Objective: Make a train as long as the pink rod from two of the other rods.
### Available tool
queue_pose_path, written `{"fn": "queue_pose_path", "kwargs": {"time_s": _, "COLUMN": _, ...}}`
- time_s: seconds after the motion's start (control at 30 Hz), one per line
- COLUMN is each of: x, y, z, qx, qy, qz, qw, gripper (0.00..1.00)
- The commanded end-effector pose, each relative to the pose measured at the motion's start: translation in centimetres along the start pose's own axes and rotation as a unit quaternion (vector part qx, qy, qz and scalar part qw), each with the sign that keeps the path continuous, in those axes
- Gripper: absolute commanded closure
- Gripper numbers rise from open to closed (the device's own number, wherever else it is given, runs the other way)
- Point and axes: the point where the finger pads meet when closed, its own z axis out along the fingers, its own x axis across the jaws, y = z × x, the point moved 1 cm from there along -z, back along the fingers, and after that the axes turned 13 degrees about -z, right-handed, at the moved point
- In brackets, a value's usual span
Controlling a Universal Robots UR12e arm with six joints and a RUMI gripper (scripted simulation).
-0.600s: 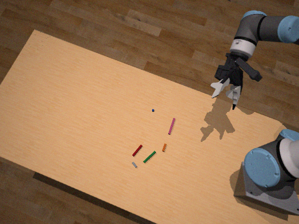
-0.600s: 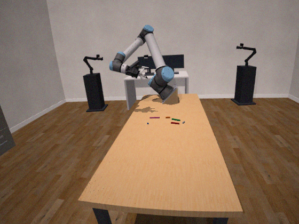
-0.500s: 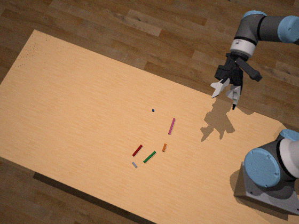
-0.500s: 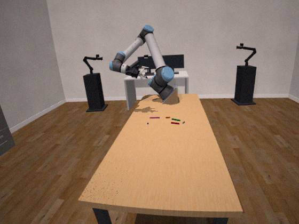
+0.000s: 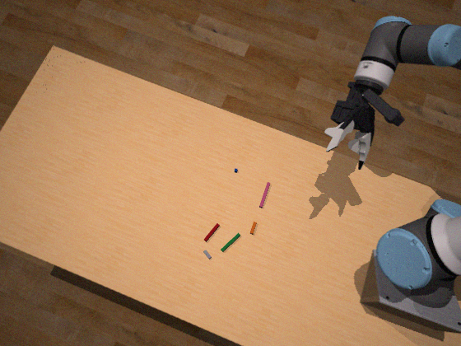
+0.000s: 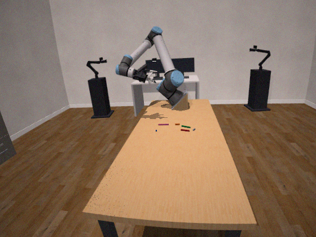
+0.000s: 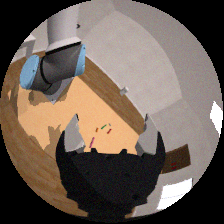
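The claw (image 5: 344, 158) (image 6: 153, 77) (image 7: 111, 114) gapes wide, well apart from the blue rod (image 5: 235, 170) (image 6: 156, 130), inside the table's edges (image 5: 173, 93) (image 6: 169, 219).

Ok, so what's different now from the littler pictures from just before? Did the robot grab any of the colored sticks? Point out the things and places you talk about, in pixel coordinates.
Nothing visibly changed. The gripper (image 5: 344, 159) (image 6: 155, 77) (image 7: 111, 114) is still open and holds nothing. The pink (image 5: 264, 195) (image 6: 163, 124), blue, orange, red, green and grey rods are all where they were.
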Motion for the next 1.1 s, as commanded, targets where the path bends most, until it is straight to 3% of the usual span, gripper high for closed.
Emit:
{"fn": "queue_pose_path", "kwargs": {"time_s": 0.0, "x": 0.0, "y": 0.0, "z": 0.0, "qx": 0.0, "qy": 0.0, "qz": -0.001, "qw": 1.0, "gripper": 0.0}}
{"fn": "queue_pose_path", "kwargs": {"time_s": 0.5, "x": -1.5, "y": 1.1, "z": 1.4, "qx": 0.015, "qy": -0.028, "qz": -0.06, "qw": 0.998, "gripper": 0.0}}
{"fn": "queue_pose_path", "kwargs": {"time_s": 0.97, "x": -5.2, "y": 4.4, "z": 5.0, "qx": 0.056, "qy": -0.097, "qz": -0.22, "qw": 0.969, "gripper": 0.0}}
{"fn": "queue_pose_path", "kwargs": {"time_s": 1.07, "x": -5.4, "y": 4.6, "z": 5.2, "qx": 0.059, "qy": -0.101, "qz": -0.23, "qw": 0.966, "gripper": 0.0}}
